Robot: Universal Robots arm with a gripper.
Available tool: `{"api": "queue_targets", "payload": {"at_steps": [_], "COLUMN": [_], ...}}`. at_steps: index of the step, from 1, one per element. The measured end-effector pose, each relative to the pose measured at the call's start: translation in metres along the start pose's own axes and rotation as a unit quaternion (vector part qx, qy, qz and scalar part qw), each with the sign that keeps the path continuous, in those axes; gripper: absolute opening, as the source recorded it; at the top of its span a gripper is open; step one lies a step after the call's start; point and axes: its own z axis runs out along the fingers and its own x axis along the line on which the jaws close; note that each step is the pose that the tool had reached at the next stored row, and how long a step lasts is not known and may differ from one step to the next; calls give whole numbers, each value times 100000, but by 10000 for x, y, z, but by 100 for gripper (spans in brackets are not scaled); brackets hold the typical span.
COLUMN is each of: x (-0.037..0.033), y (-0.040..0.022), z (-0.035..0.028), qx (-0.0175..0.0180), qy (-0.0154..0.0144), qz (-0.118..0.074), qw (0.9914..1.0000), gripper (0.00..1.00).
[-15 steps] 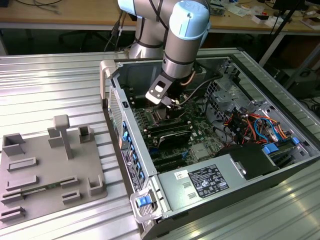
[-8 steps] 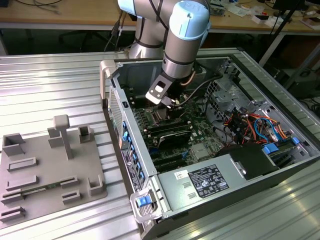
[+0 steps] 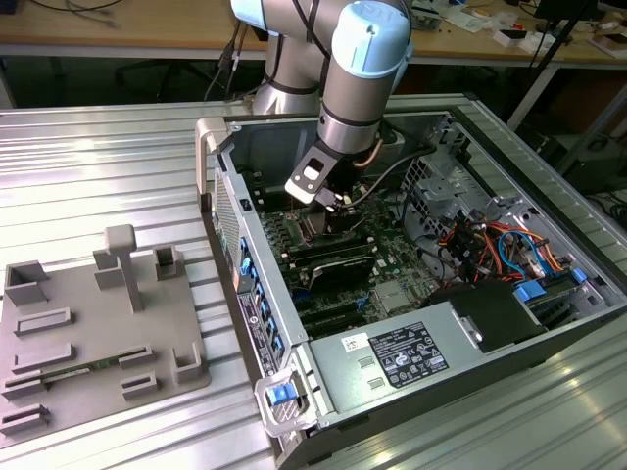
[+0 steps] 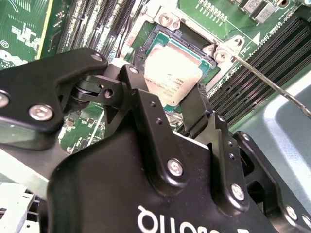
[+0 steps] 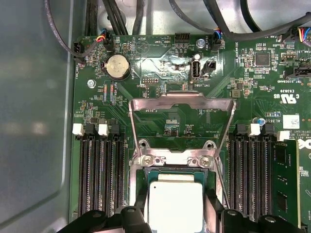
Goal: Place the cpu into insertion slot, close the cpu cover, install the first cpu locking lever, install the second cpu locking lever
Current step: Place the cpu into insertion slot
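A: Computer case lies open on its side, gripper down inside?
B: Yes. The cpu cover is swung back, off the insertion slot.
A: The cpu?
B: Directly over the slot, clamped between the fingers.

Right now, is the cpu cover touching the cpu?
Apart. In the first wrist view the cpu cover stands swung open, board showing through its window, well clear of the cpu.
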Motion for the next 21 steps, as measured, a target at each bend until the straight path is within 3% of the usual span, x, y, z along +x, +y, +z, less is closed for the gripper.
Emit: {"api": "queue_targets", "payload": {"at_steps": [13, 21], "x": [0, -1], "y": [1, -2], "z": [2, 36], "qx": [-11, 6], "qy": [-5, -29], "qz": [173, 179], "qw": [100000, 100000], "gripper": [54, 54]}}
